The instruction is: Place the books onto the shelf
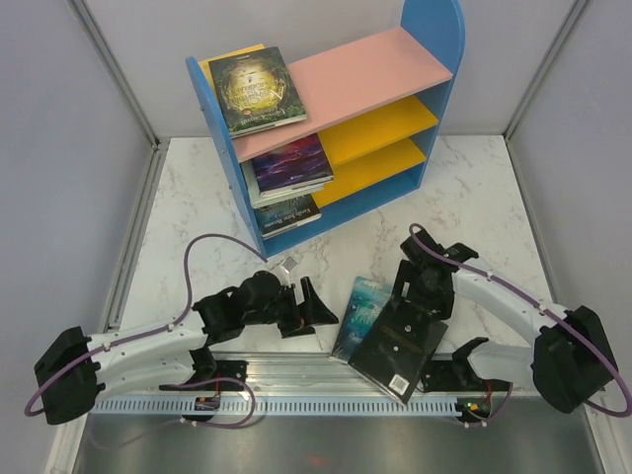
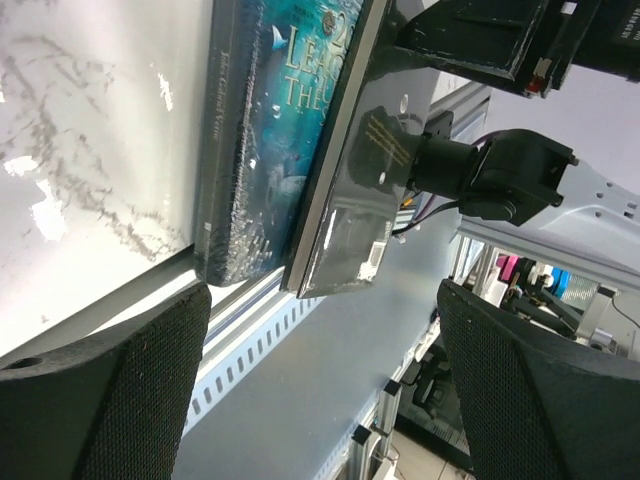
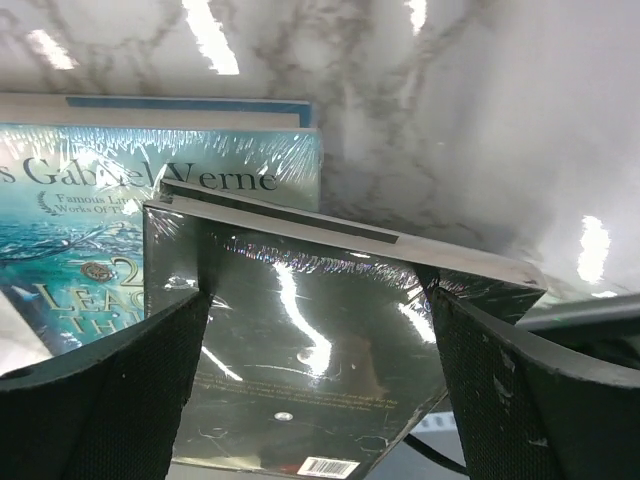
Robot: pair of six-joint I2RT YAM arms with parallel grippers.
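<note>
- The right gripper [image 1: 417, 301] is wide open and holds nothing. It hangs right over the black book [image 1: 400, 348], with both fingertips over its cover. I cannot tell if the fingers touch the book.
- The left gripper [image 1: 311, 308] is wide open too, with nothing in it. It sits over the table, just beside the teal book [image 1: 360, 314], and points at it.
- The black book lies flat, partly on top of the teal book. Its near corner sticks out over the metal rail [image 1: 296, 370] at the table's near edge.
- The teal book lies flat on the table [image 1: 197, 197], between the two grippers.
- The shelf [image 1: 449, 39] stands at the far side of the table, well apart from these two books.
- A dark green book [image 1: 257, 91] lies on the pink top board, on top of a yellow book [image 1: 229, 55].
- A purple book [image 1: 291, 163] tops a small pile on the upper yellow board.
- A dark blue book [image 1: 286, 214] lies on the lower yellow board.
</note>
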